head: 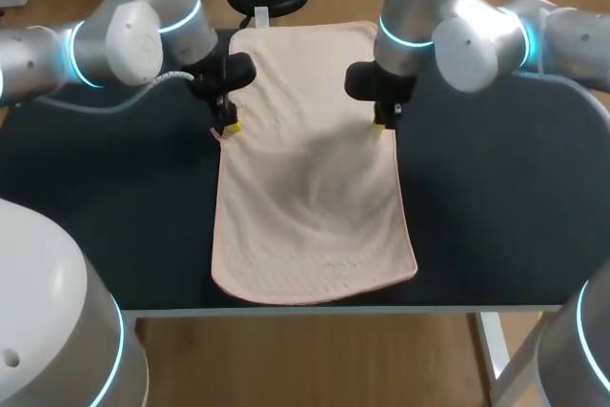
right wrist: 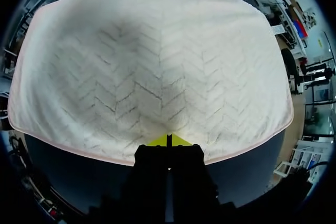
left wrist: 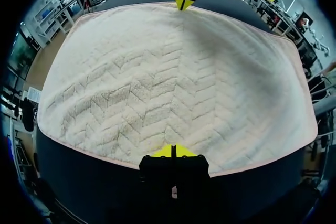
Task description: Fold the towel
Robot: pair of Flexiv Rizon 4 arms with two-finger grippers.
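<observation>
Left gripper [head: 230, 127] and right gripper [head: 381, 125]: tips pressed together, each down at mid-length on a long edge of the towel [head: 310, 207], which lies flat on the dark table [head: 114, 207]. Can't tell if any hem is nipped. Cloth judged light, limp, grippy; best pinched at the hem. Wrist views show the herringbone pile and the tips meeting; all three views show the outline.

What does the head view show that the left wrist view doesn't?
Only the head view shows my two big silver arms, the left arm and the right arm. Only the left wrist view shows the zigzag weave of the towel up close. Both show the left hand and right hand pinching opposite towel edges on the dark table.
</observation>
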